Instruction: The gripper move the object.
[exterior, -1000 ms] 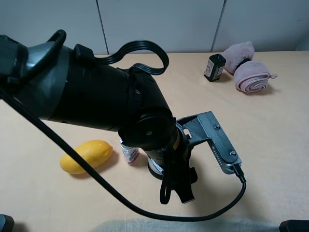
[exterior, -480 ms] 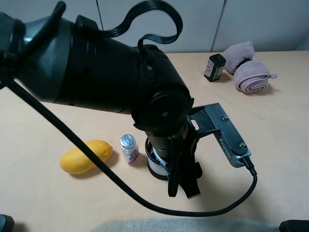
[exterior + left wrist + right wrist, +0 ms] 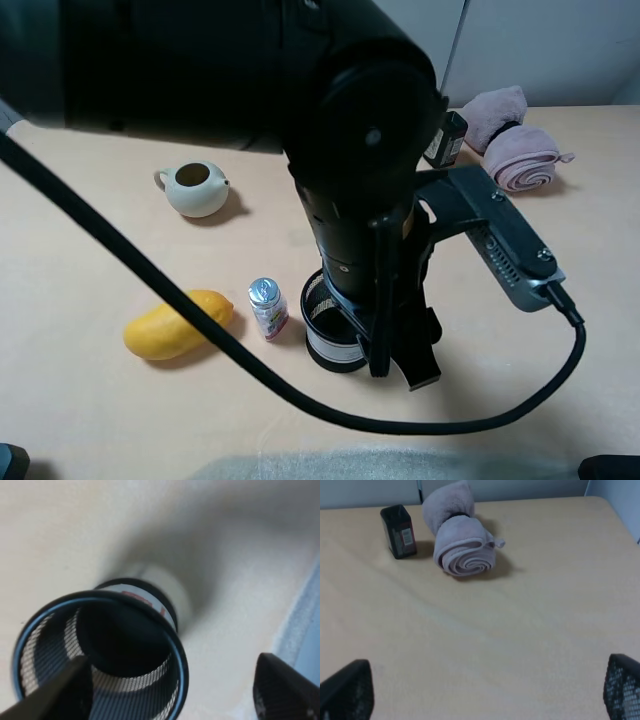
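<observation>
The black wire-mesh pen cup (image 3: 333,338) with a white band stands upright on the tan table, a little in front of the middle. My left gripper (image 3: 402,356) hangs right over and beside it, with its grey bracket (image 3: 505,245) sticking out to the right. In the left wrist view the cup's open rim (image 3: 100,655) lies under the gripper (image 3: 177,695), close to one dark finger (image 3: 65,692). The jaws are spread wide and hold nothing. My right gripper (image 3: 483,690) is open and empty over bare table.
A small silver-topped can (image 3: 267,308) stands just left of the cup, and a yellow mango (image 3: 177,323) lies further left. A cream teapot (image 3: 195,188) is at the back left. A dark bottle (image 3: 446,138) and a rolled pink towel (image 3: 515,150) are at the back right.
My left arm has risen, uncovering the teapot and the can. The cup stays where it stood. The right arm has not moved.
</observation>
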### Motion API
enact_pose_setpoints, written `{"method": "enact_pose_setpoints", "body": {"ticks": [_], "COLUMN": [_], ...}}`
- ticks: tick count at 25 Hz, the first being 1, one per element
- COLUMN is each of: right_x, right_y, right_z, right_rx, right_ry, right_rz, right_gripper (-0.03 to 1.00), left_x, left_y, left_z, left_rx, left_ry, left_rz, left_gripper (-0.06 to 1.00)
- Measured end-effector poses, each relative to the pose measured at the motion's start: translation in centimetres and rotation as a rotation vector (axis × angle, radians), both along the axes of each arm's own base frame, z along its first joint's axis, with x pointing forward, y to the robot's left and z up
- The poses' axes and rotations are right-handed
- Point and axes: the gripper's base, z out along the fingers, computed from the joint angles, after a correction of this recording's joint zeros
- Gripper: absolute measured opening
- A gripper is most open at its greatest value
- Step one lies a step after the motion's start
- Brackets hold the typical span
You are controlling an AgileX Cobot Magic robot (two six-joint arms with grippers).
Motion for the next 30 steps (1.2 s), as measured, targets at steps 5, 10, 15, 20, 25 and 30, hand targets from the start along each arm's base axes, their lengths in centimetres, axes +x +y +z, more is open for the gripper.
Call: {"method": "enact_pose_setpoints", "body": {"ticks": [5, 10, 15, 20, 25, 30], "right_x": [0.0, 0.0, 0.0, 0.0, 0.0, 0.0], "right_y": [0.0, 0.0, 0.0, 0.0, 0.0, 0.0], "right_z": [0.0, 0.0, 0.0, 0.0, 0.0, 0.0], "right_rx": [0.0, 0.0, 0.0, 0.0, 0.0, 0.0], "right_ry": [0.0, 0.0, 0.0, 0.0, 0.0, 0.0], "right_rz": [0.0, 0.0, 0.0, 0.0, 0.0, 0.0], "right_gripper": [0.69, 0.69, 0.69, 0.69, 0.69, 0.69], "left_x": [0.0, 0.1, 0.3, 0.1, -0.9, -1.9], "left_y": [1.4, 3.2, 5.8, 8.0, 11.2, 13.9], "left_z": [2.6, 5.2, 8.2, 10.4, 13.6, 16.1], "left_rx": [-0.002, -0.006, -0.02, -0.026, -0.048, -0.104], "left_ry": [-0.052, -0.088, -0.097, -0.105, -0.158, -0.211], "left_rz": [0.025, 0.082, 0.147, 0.179, 0.232, 0.265], "left_gripper": [0.72, 0.73, 0.78, 0.81, 0.86, 0.87]}}
